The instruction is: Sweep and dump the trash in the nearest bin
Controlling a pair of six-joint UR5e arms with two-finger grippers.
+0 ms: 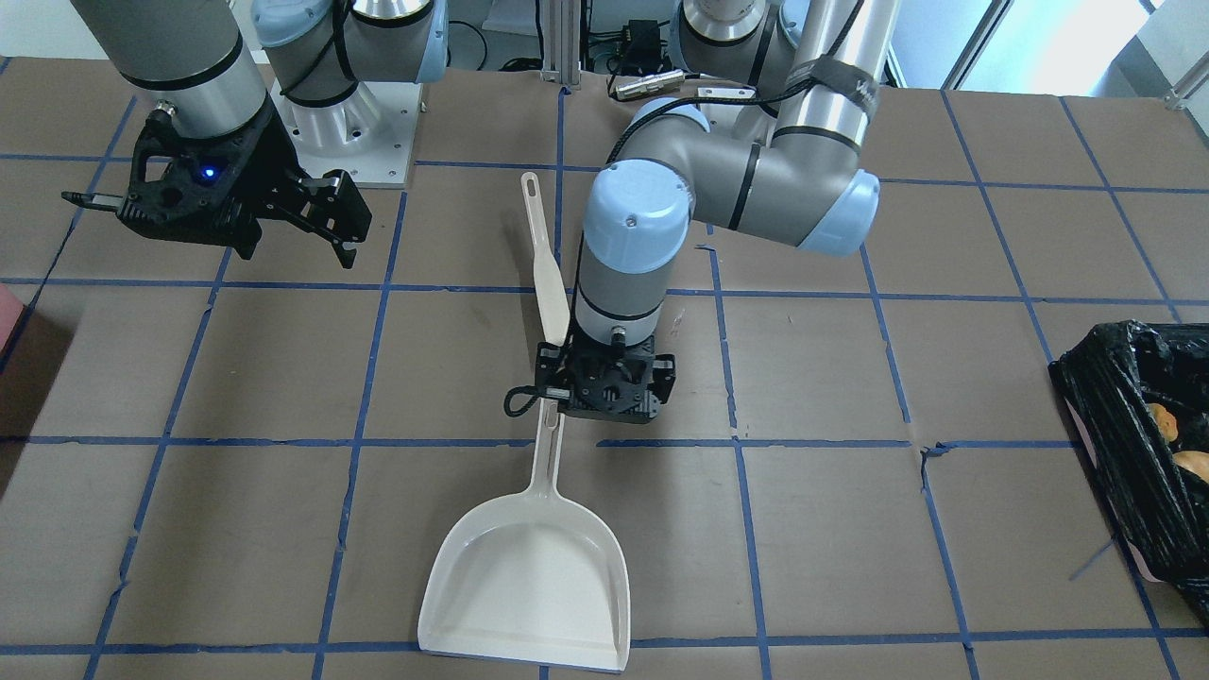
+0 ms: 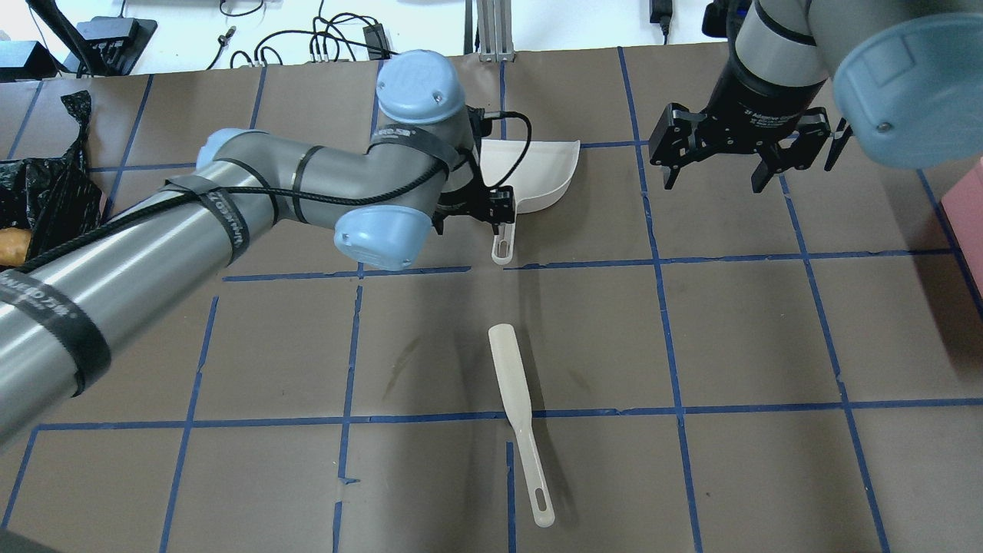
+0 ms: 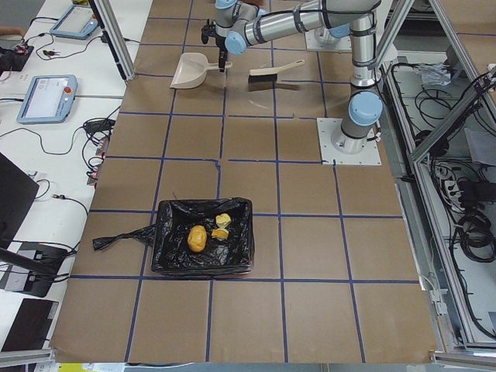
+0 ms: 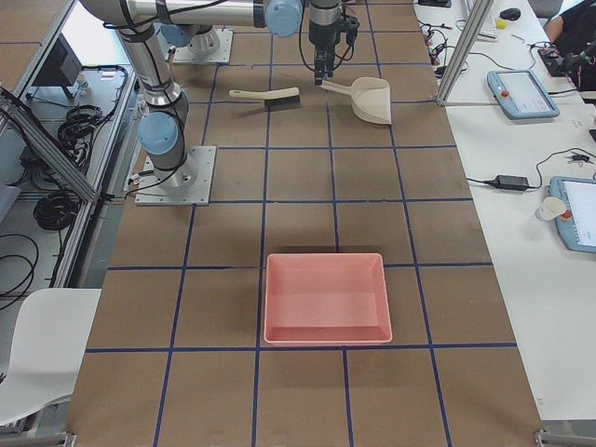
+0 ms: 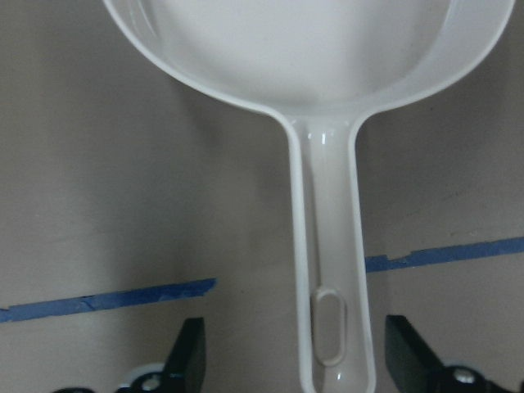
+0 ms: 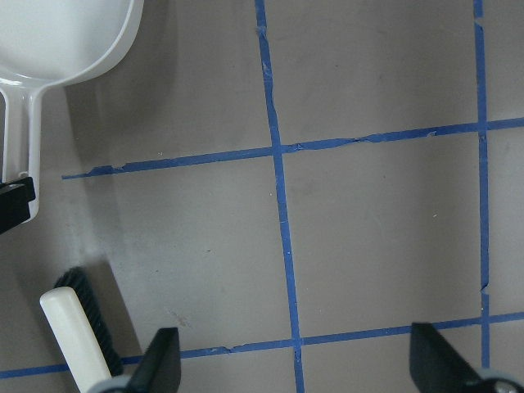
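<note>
The big brown surface (image 2: 768, 346) has blue tape lines on it. Far out on the robot's left sits the bin (image 3: 164, 240), lined with a black bag. A pink box (image 4: 326, 258) sits far out on the other side. The white dustpan (image 1: 524, 586) lies flat in the middle. The left gripper (image 5: 299, 364) is low over its handle, with a finger on each side, open and not touching. The right gripper (image 2: 714, 180) hangs in the air, wide open and holding nothing. The brush (image 2: 511, 376) lies near the dustpan handle but apart from it. The trash (image 3: 197, 238) is inside the bin (one brown lump and two pale yellow bits).
</note>
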